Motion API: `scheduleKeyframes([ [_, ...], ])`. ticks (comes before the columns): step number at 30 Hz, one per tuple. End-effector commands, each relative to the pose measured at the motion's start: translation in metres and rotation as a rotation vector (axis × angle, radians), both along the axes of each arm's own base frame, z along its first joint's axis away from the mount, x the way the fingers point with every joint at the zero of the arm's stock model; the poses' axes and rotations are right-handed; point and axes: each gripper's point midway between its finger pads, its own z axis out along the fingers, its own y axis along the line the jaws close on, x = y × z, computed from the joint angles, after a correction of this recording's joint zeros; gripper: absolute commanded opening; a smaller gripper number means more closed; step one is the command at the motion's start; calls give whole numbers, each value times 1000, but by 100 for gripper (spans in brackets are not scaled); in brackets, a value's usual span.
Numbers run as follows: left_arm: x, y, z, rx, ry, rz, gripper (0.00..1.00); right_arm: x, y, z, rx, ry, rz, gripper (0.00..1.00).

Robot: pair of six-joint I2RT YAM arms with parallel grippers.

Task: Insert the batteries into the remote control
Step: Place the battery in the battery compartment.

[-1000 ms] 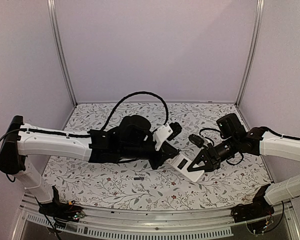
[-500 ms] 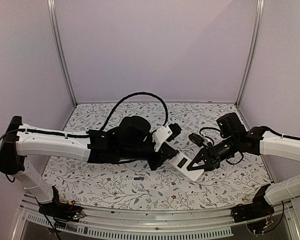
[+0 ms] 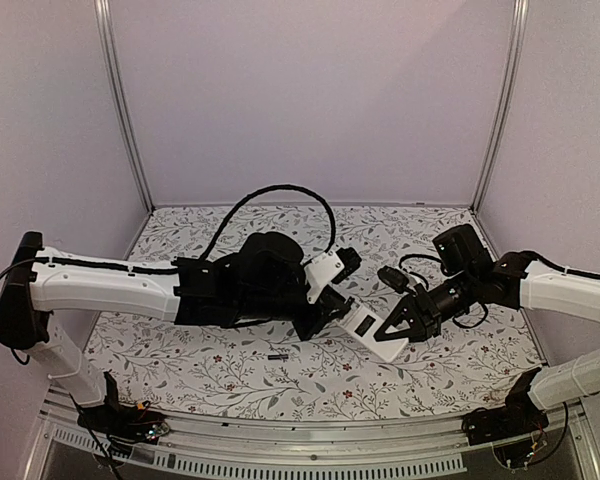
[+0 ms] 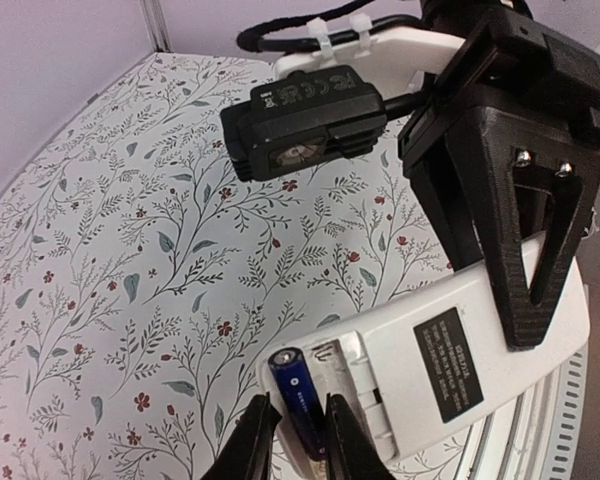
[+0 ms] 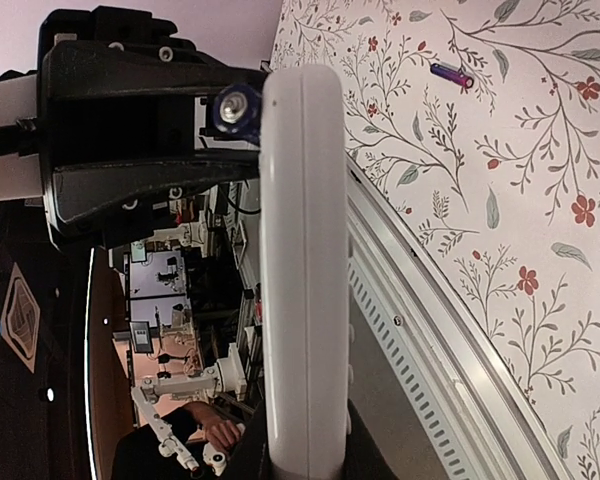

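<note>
Right claw (image 4: 525, 318) is clamped across the thickness of the small flat white plastic remote control (image 4: 420, 370) at one end. The remote is held clear of the floral-patterned table (image 4: 130, 250), plain back up. Its dark label (image 4: 448, 362) sits mid-body and the open recess (image 4: 330, 372) is at the free end.

Left claw (image 4: 302, 445) is opening around a thin dark blue cylindrical battery (image 4: 292, 385), letting go of its lower part. The upper end leans over the recess, tilted and not seated.

A second small dark battery (image 3: 277, 356) lies loose on the table, well apart from both claws.

Handling, my judgement:
- **Batteries:** light, rigid, smooth and round, so likely to pivot between the pads or roll if nudged. Best taken across the diameter near mid-length, leaving both ends free to enter the recess.
- **Remote:** a light, stiff, slick hollow shell. Held at one end only, any push at the recess levers against that hold, so insertion force should stay small and directed along the recess.
</note>
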Motion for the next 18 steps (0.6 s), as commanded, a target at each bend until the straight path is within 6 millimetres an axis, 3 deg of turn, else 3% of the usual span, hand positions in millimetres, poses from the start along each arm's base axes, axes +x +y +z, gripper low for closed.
scheduleKeyframes([
  [1, 1, 7, -11, 69, -1, 17, 21, -1, 3, 17, 46, -52, 33, 0],
  [8, -1, 8, -1, 39, -4, 9, 33, -2, 0, 9, 6, -51, 40, 0],
  [16, -2, 13, 26, -74, 54, 9, 46, 0, -5, -4, -65, -95, 50, 0],
  [18, 4, 21, 35, -147, 98, 61, 59, 3, -5, -6, -76, -111, 43, 0],
])
